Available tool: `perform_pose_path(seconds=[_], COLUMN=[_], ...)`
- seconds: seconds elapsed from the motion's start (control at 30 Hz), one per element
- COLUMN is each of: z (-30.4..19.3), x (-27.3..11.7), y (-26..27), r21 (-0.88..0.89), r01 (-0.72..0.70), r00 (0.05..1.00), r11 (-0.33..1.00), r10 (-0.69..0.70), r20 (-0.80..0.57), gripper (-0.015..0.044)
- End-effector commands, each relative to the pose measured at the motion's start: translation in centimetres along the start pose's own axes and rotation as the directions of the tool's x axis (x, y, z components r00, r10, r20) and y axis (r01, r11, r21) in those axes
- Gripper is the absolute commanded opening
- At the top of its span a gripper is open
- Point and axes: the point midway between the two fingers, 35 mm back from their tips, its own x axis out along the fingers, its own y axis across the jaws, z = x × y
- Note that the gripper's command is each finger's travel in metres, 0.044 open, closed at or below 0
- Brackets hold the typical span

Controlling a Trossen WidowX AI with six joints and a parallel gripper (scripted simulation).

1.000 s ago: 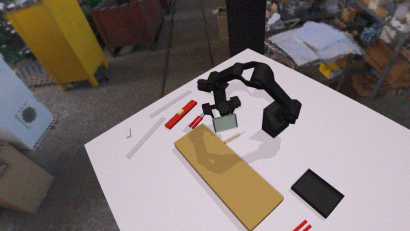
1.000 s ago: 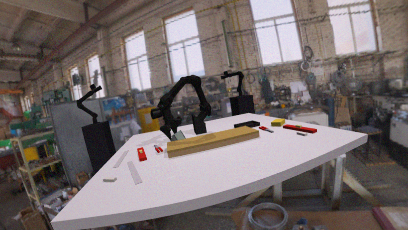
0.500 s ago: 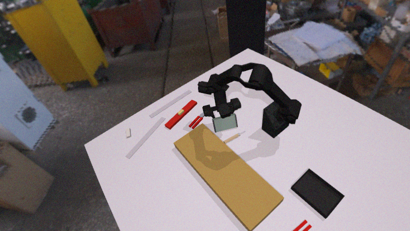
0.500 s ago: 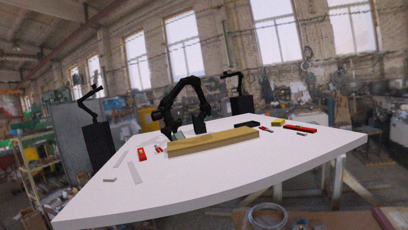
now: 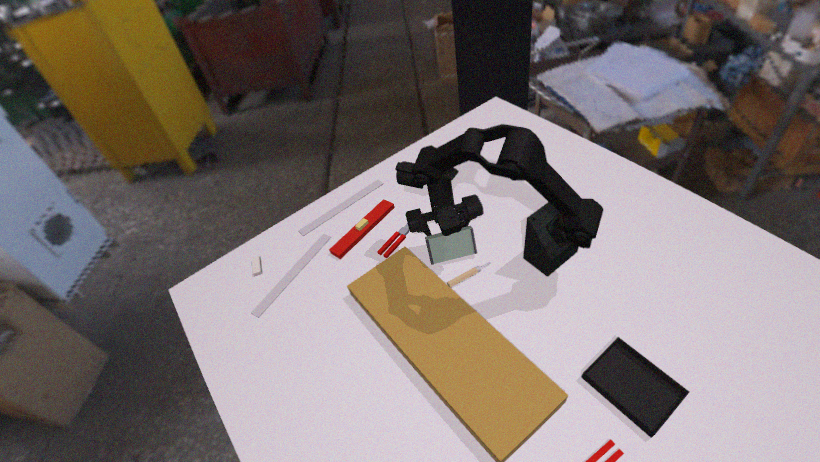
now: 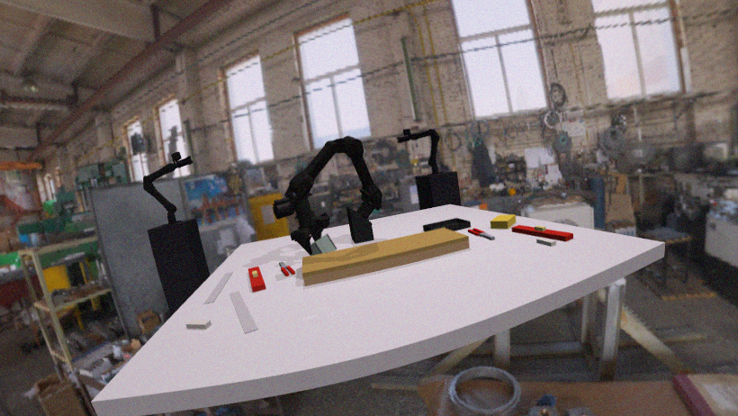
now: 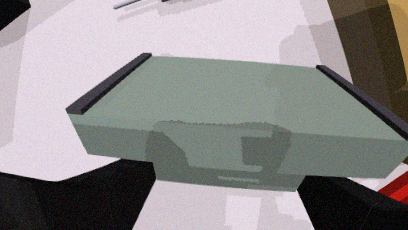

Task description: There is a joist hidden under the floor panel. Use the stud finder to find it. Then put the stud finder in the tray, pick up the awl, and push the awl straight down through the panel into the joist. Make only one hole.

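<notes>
The grey-green stud finder (image 5: 451,246) (image 6: 323,245) (image 7: 225,95) is tilted, with its wide face toward the wrist camera. My gripper (image 5: 449,227) (image 7: 226,157) is shut on its narrower rear part, one finger on each side. Whether it touches the table is hard to tell. The awl (image 5: 464,277) lies on the table between the stud finder and the panel; its metal tip (image 7: 127,5) shows at the top of the wrist view. The tan floor panel (image 5: 487,355) (image 6: 387,253) (image 7: 398,25) lies beside them. The black tray (image 5: 634,387) (image 6: 446,225) is empty.
Red-handled pliers (image 5: 392,244) (image 6: 287,269) (image 7: 398,190) lie close to the gripper. A red level (image 5: 350,241) (image 6: 256,281) and two flat strips (image 5: 292,275) (image 5: 341,207) lie beyond. More pliers (image 6: 481,233), a yellow block (image 6: 502,221) and another red level (image 6: 542,233) lie near the tray end.
</notes>
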Motion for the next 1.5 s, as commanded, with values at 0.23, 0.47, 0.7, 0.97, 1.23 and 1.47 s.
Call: perform_pose_path(seconds=[0.23, 0.47, 0.7, 0.97, 1.23, 1.47], z=[0.2, 0.4, 0.4, 0.5, 0.7, 0.8], x=[-3.5, -5.3, -5.5, -5.4, -5.2, -5.0], y=[-0.3, -0.2, -0.1, -0.1, -0.1, -0.1], r21=[-0.008, -0.007, -0.007, -0.006, -0.004, -0.001], r01=[0.015, 0.014, 0.014, 0.011, 0.006, 0.004], r00=[1.0, 1.0, 1.0, 0.999, 0.996, 0.991], r11=[1.0, 1.0, 1.0, 1.0, 1.0, 1.0], r10=[-0.015, -0.014, -0.014, -0.011, -0.006, -0.004], r20=[-0.01, -0.011, -0.011, -0.038, -0.089, -0.133], gripper=[0.0, 0.0, 0.0, 0.0, 0.0, 0.0])
